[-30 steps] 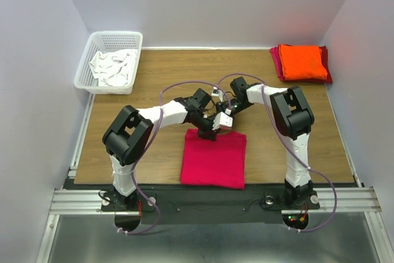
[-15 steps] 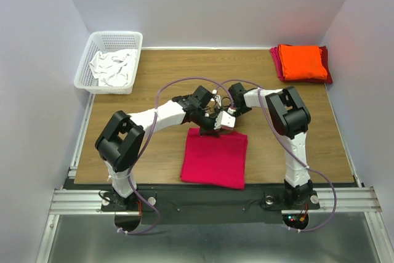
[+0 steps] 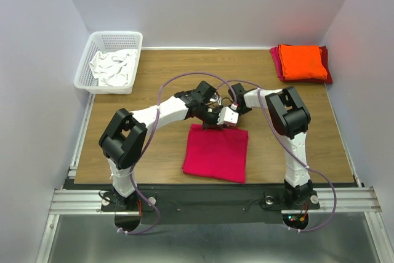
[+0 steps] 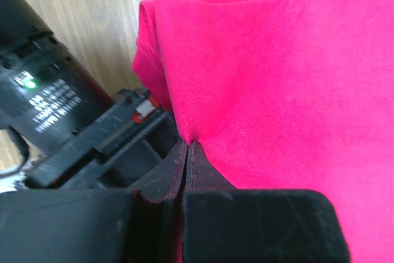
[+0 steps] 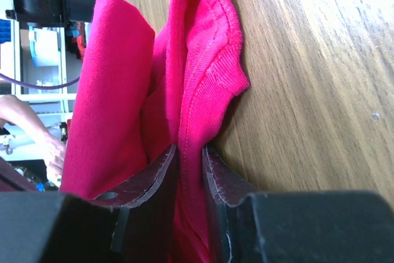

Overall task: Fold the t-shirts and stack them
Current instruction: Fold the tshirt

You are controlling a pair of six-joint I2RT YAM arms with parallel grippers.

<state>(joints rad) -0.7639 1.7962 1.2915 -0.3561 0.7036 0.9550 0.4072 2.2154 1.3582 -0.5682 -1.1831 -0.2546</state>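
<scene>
The pinkish-red t-shirt (image 3: 217, 153) lies folded into a rectangle near the table's front middle. My left gripper (image 3: 208, 125) is shut on its far edge, near the middle; the left wrist view shows the cloth (image 4: 289, 84) pinched between closed jaws (image 4: 186, 147). My right gripper (image 3: 229, 121) is shut on the same far edge a little to the left; the right wrist view shows a thick fold of the shirt (image 5: 197, 78) between its fingers (image 5: 191, 152). The orange t-shirt (image 3: 301, 61) lies folded on the darker red t-shirt (image 3: 327, 77) at the far right corner.
A white basket (image 3: 86, 69) holding white cloth (image 3: 112, 68) stands at the far left corner. The two arms meet over the table's middle. Grey walls close in on the left, the back and the right.
My left gripper has moved a little away from me and to the right, pulling the pinkish-red shirt with it; its far edge now lies further from the front edge.
</scene>
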